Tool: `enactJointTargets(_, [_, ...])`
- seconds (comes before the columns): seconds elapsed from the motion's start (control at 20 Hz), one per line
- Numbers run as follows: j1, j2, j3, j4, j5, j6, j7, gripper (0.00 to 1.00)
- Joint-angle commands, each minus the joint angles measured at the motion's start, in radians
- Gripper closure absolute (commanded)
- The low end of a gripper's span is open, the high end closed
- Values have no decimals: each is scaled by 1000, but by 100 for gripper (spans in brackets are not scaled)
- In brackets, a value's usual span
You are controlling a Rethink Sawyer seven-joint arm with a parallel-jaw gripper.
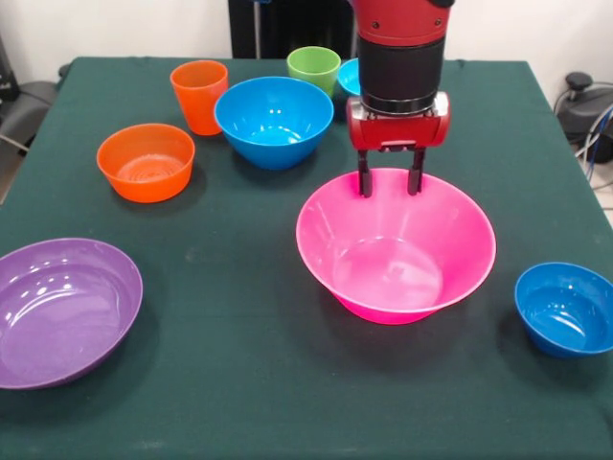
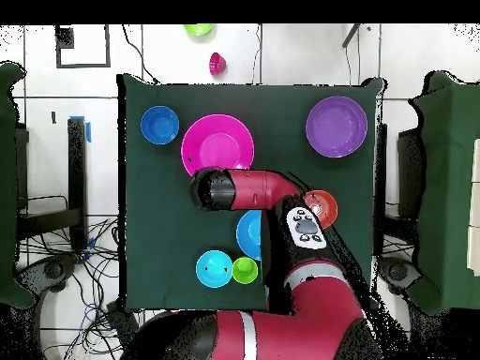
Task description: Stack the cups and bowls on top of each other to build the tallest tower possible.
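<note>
The huge glossy pink plastic bowl (image 1: 396,247) sits upright on the green-clothed desk (image 1: 239,383) and serves as the landmark here. The end effector (image 1: 391,184) hangs at the pink bowl's far rim, its two dark fingers apart and holding nothing; their tips reach below the rim, inside the bowl, and whether they touch the wall cannot be told.

Beyond the pink bowl and to its left in the front view stands the large blue plastic bowl (image 1: 274,121), with the orange plastic tumbler (image 1: 199,96) and the medium orange plastic bowl (image 1: 146,161) further left. The light green plastic tumbler (image 1: 313,69) is behind the large blue bowl, next to another blue bowl (image 1: 350,77) mostly hidden by the arm. The wide shallow purple plastic bowl (image 1: 67,310) lies well to the pink bowl's left, nearer the camera, and a small blue plastic bowl (image 1: 565,309) is near its right.

The step in hand looks like dragging the pink bowl with open fingers inside it. To do it well, both fingers should stay inside the wall, low enough for a firm push on the sloped, slippery plastic, and move steadily so the wide bowl does not swing.
</note>
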Motion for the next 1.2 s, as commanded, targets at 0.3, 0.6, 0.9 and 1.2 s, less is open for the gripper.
enactJointTargets(0.3, [-10,39,58,65,-42,-40,53,0])
enactJointTargets(0.6, [-19,43,67,72,-45,-50,47,0])
enactJointTargets(0.9, [-2,23,48,117,-65,-121,80,0])
enactJointTargets(1.2, [34,26,7,207,-66,-285,169,0])
